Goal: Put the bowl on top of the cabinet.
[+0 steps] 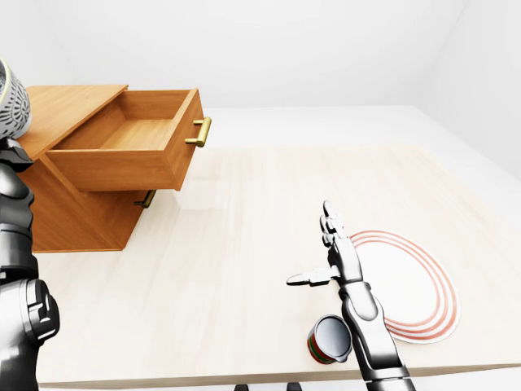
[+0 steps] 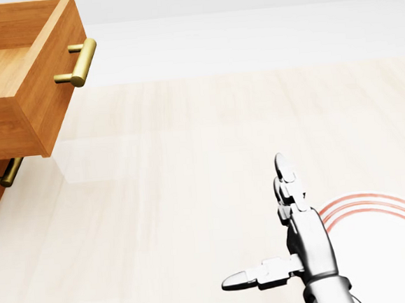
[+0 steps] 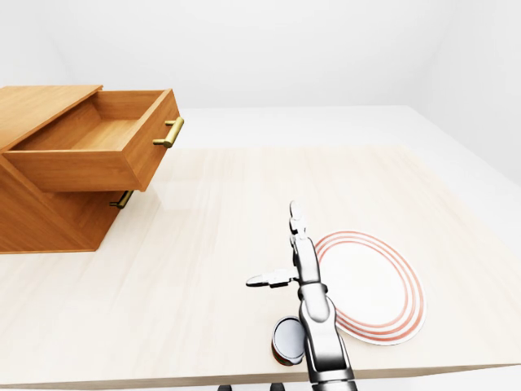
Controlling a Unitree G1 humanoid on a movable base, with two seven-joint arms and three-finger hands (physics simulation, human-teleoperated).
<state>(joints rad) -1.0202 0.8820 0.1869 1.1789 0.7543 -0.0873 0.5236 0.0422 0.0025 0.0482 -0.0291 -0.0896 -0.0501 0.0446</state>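
A grey-white patterned bowl is cut off by the left edge of the left-eye view, raised level with the top of the wooden cabinet. My left hand is right beneath it and seems shut on it, though its fingers are mostly hidden. The cabinet's upper drawer is pulled out and has nothing in it. My right hand is open over the table, fingers straight and thumb pointing left, holding nothing.
A white plate with red rings lies to the right of my right hand. A small red-and-green cup stands upright near the table's bottom edge. The light wooden table carries the cabinet at its left.
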